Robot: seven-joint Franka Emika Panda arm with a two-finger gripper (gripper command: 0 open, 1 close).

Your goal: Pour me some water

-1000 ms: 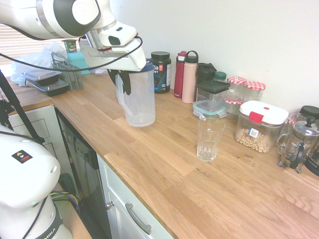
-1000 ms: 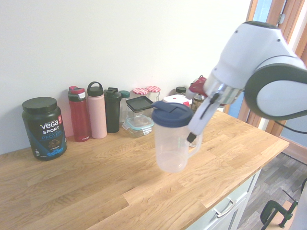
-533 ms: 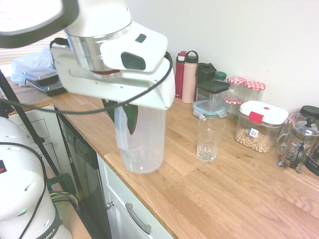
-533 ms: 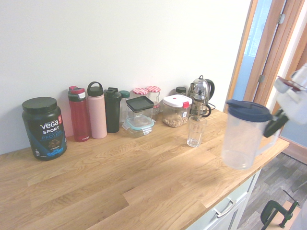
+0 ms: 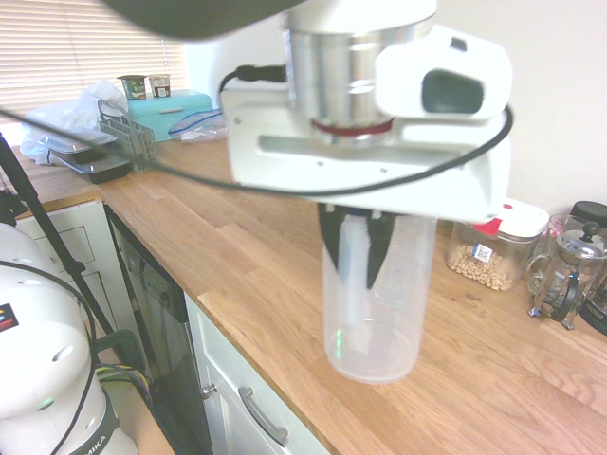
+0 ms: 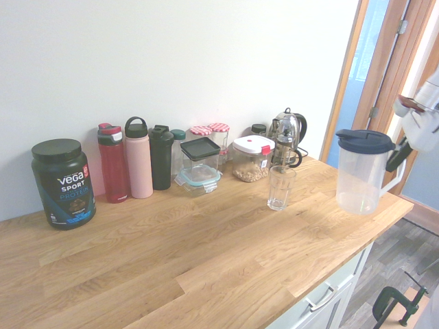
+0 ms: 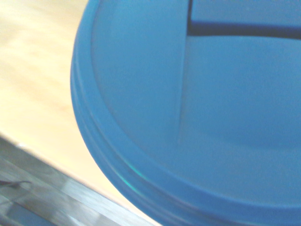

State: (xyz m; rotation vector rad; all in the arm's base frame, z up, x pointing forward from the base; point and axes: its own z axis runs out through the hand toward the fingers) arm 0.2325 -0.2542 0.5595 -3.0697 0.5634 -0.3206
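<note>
Wooden counter (image 6: 206, 253) | pitcher (image 6: 360, 175) upright, long axis vertical, handle toward arm | jaws (image 5: 358, 275) clenched on handle (image 5: 355, 251)

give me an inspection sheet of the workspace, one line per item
Surface: wooden counter, no spill seen
Job's things: jug upright, blue lid on, contents unclear; glass upright, looks empty
Clutter: bottles, jars and containers by the wall; coffee press; bags and basket at the far end
Grippers: hand shut on jug handle
Cables: one loops across the hand's housing
Surroundings: wall, blinds, cabinets below
</note>
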